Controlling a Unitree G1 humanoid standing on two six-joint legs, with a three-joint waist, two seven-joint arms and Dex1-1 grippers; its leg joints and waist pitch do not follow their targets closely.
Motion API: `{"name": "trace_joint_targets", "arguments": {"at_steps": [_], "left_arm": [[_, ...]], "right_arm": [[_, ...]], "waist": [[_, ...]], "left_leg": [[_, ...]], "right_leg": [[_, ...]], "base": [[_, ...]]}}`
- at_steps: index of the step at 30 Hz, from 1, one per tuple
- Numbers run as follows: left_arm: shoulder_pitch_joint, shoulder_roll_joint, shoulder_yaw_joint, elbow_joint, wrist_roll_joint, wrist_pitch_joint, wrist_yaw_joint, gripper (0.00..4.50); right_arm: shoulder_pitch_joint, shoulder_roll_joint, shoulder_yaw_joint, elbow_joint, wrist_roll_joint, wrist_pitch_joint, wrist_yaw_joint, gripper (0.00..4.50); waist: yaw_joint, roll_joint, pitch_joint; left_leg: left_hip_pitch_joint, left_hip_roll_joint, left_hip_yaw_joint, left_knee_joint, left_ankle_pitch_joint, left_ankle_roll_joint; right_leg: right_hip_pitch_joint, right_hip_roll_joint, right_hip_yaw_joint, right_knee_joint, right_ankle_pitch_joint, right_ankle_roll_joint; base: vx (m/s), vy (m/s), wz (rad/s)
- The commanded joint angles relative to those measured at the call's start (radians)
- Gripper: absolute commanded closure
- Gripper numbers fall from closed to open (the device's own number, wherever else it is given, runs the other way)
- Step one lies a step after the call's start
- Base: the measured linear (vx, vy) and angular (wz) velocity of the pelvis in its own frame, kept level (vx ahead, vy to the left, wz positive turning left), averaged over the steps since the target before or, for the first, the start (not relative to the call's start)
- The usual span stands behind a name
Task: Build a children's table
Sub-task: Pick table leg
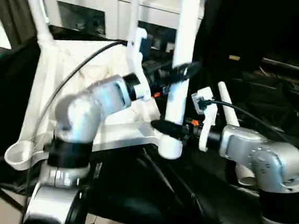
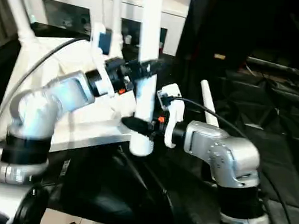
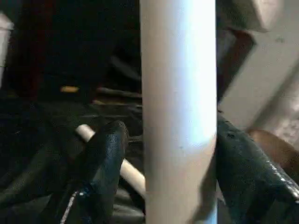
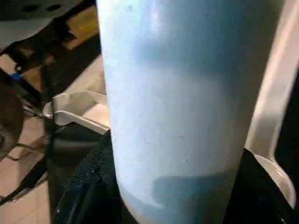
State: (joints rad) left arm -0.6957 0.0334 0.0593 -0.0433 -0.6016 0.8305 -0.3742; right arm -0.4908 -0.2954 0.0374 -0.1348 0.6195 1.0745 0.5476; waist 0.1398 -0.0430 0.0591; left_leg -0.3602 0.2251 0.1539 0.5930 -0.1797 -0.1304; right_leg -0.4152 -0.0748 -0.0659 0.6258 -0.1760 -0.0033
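White tabletop (image 1: 47, 82) lies underside up on our black-draped worktop (image 1: 184, 199), one leg (image 1: 37, 13) already upright at its far left corner. Our left fingers (image 3: 100, 163) loosely flank the upright middle leg (image 1: 180, 67) up high; our right fingers (image 1: 164, 127) clasp it low, above the near corner socket (image 1: 170, 148). A spare leg (image 1: 228, 111) lies to the right.
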Motion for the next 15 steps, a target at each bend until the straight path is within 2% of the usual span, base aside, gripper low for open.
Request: {"name": "trace_joint_targets", "arguments": {"at_steps": [1, 2, 8, 10, 11, 15], "left_arm": [[-0.004, -0.016, 0.008, -0.017, 0.018, -0.018, 0.055, 1.77], [-0.006, -0.016, 0.006, -0.014, 0.022, -0.023, 0.057, 1.89], [-0.004, -0.029, -0.003, 0.006, 0.028, -0.038, 0.054, 2.22], [0.0, -0.035, -0.004, 0.001, 0.022, -0.036, 0.052, 2.44], [0.002, -0.037, -0.006, -0.002, 0.017, -0.036, 0.05, 2.54], [0.007, -0.039, -0.017, -0.006, 0.008, -0.039, 0.037, 2.66]], "right_arm": [[-0.024, -0.004, -0.022, -0.002, -0.007, -0.023, -0.014, 2.56], [-0.025, -0.005, -0.018, -0.001, -0.008, -0.024, -0.012, 2.56], [-0.023, -0.007, 0.013, -0.004, -0.031, -0.037, -0.001, 2.57], [-0.022, -0.007, 0.017, -0.003, -0.031, -0.04, -0.003, 2.57], [-0.024, -0.009, 0.017, -0.003, -0.031, -0.041, -0.004, 2.57], [-0.024, -0.015, 0.02, -0.002, -0.04, -0.046, 0.002, 2.57]], "waist": [[-0.002, -0.001, -0.077], [-0.002, -0.004, -0.076], [-0.002, -0.002, -0.074], [-0.002, -0.002, -0.074], [-0.001, 0.006, -0.074], [-0.002, 0.002, -0.075]], "left_leg": [[-0.006, -0.011, 0.017, -0.061, -0.096, -0.038], [-0.006, -0.012, 0.018, -0.061, -0.095, -0.031], [-0.006, -0.013, 0.018, -0.062, -0.112, -0.029], [-0.005, -0.012, 0.018, -0.062, -0.114, -0.03], [-0.005, -0.012, 0.017, -0.062, -0.117, -0.032], [-0.005, -0.012, 0.017, -0.061, -0.115, -0.03]], "right_leg": [[0.071, -0.041, 0.038, -0.071, -0.146, -0.109], [0.071, -0.04, 0.038, -0.072, -0.15, -0.108], [0.067, -0.04, 0.037, -0.078, -0.206, -0.085], [0.067, -0.041, 0.037, -0.078, -0.203, -0.088], [0.067, -0.041, 0.037, -0.077, -0.202, -0.09], [0.068, -0.04, 0.037, -0.077, -0.184, -0.095]], "base": [[0.0, 0.0, 0.0], [0.0, 0.0, 0.0], [0.0, 0.0, 0.0], [0.0, 0.0, 0.0], [0.0, 0.0, 0.0], [0.0, 0.0, 0.0]]}}
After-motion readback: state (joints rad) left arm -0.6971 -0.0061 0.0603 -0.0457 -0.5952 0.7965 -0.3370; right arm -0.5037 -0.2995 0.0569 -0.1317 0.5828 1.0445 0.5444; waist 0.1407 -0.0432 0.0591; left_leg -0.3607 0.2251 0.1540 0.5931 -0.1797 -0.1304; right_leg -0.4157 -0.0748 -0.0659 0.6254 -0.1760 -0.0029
